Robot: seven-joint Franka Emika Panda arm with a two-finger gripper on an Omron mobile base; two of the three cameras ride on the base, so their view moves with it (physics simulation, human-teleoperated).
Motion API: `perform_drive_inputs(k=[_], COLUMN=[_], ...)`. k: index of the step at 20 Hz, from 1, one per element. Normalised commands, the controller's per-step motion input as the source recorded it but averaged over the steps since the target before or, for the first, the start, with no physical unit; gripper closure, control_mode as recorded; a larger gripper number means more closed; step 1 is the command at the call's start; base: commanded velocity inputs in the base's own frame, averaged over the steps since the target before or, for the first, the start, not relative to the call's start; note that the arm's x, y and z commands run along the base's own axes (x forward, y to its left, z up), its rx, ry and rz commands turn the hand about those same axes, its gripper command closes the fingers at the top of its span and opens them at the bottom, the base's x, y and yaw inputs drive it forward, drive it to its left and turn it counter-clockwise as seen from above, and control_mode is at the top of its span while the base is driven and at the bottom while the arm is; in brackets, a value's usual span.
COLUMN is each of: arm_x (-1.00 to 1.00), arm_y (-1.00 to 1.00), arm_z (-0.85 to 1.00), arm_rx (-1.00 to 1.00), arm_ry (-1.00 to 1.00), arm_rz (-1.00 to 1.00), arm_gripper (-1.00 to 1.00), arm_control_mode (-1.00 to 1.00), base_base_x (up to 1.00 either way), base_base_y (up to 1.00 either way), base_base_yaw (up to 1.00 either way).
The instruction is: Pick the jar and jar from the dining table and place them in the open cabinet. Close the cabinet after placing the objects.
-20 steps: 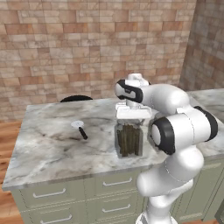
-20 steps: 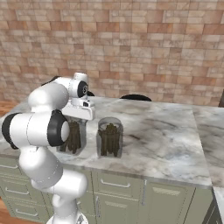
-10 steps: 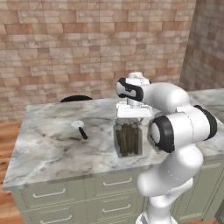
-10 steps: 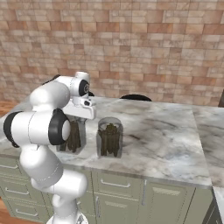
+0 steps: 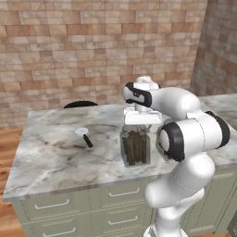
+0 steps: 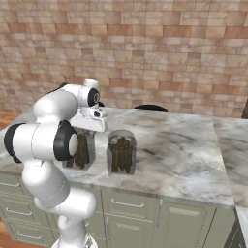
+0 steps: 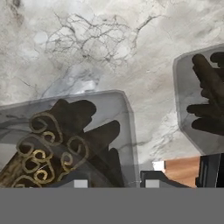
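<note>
Even, soft, shadowless rendered light

two jars (image 6: 122, 151) side by side, on dining table (image 6: 184, 160)

Two jars (image 6: 121, 151) (image 5: 135, 146), one utensil (image 5: 85, 136), one dining table (image 5: 51, 162).

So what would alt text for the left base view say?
A white robot arm's end effector is open at the top of a clear glass jar of dark brown sticks on a grey-veined white marble table; a small white-headed, black-handled utensil lies nearby.
</note>
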Motion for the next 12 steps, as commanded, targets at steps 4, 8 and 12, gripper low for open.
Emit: perform_drive_inputs(k=[4,8,12], arm_x=[-0.08,-0.38,-0.24], arm_y=[0.0,-0.02,-0.01], arm_z=[0.15,0.35,0.4], arm_rx=[0.0,0.0,0.0], arm_ry=[0.0,0.0,0.0], arm_rz=[-0.02,-0.12,-0.14], arm_gripper=[1.0,1.0,1.0], arm_control_mode=[-1.0,-1.0,-1.0], base_base_x=[0.0,0.0,0.0], base_base_y=[0.0,0.0,0.0], base_base_yaw=[0.0,0.0,0.0])
